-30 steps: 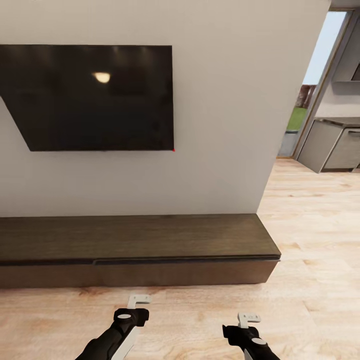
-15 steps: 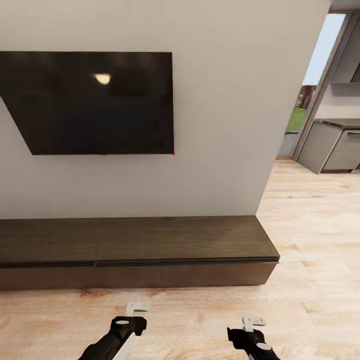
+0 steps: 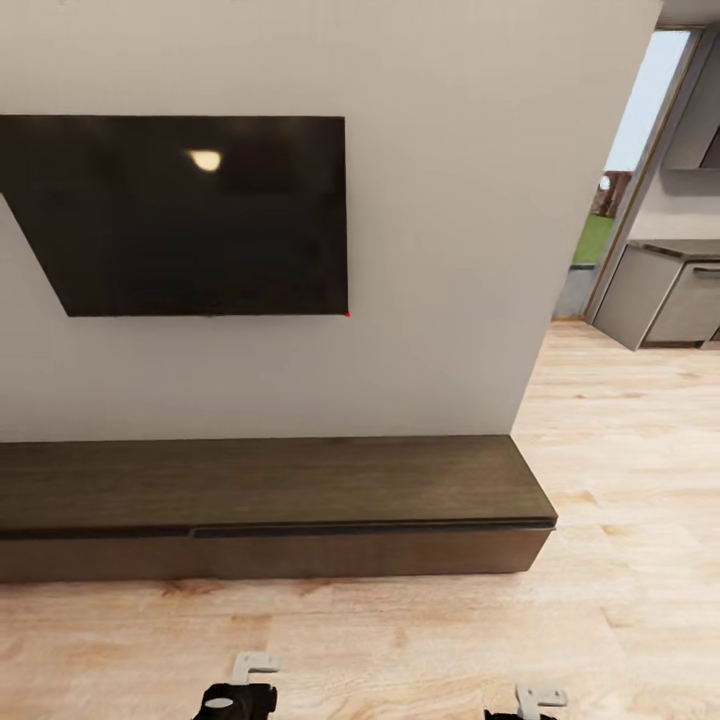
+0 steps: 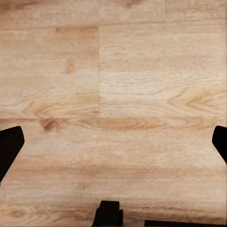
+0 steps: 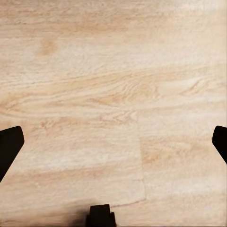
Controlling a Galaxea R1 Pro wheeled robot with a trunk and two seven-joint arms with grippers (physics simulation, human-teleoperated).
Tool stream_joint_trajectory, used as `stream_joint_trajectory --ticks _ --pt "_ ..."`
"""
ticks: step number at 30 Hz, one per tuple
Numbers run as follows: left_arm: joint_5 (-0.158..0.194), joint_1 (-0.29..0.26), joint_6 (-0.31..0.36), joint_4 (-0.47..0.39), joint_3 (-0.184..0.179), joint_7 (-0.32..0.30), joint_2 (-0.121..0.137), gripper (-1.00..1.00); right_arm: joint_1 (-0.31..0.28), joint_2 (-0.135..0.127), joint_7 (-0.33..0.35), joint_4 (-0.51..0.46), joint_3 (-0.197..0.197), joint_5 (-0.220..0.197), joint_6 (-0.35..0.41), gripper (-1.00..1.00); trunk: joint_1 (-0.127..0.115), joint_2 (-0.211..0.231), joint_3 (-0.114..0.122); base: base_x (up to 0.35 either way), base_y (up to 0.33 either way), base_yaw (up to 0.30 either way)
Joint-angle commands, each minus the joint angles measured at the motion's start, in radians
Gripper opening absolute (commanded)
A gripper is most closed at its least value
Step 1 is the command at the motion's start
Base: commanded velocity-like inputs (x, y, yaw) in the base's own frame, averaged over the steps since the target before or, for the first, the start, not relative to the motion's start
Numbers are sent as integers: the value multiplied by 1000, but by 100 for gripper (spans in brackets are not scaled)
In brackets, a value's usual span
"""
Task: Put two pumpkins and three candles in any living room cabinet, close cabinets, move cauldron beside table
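Cabinet [image 3: 270, 500] shut, against wall [image 3: 440, 250], on wood floor [image 3: 620, 560]

A pale wood-plank floor [image 3: 610, 560] runs from the living room toward the kitchen at right, its grain clear in both wrist views. Standing directly on it against the wall is the long, low dark-brown cabinet [image 3: 270, 490], fronts shut and its flat top bare.
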Motion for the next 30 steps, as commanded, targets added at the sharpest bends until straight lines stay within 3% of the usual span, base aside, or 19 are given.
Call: stream_joint_trajectory --ticks 1,9,16,21,30 --pt "6 0 -4 0 -9 7 1 100 -1 0 0 7 -7 2 -8 100 -4 7 2 0 0 0" --pt "6 6 -102 88 -10 6 12 100 38 3 1 40 -6 -12 -24 100 -35 63 27 0 0 0" --pt "6 25 -118 115 -9 6 18 100 73 4 1 49 -5 -14 -25 100 -61 112 49 0 0 0" --pt "6 53 -118 119 -9 6 42 100 89 6 1 98 -5 -14 -25 100 -81 147 65 0 0 0" --pt "5 144 -117 121 -9 6 56 100 115 4 0 147 -6 -15 -26 100 -115 210 93 0 0 0"
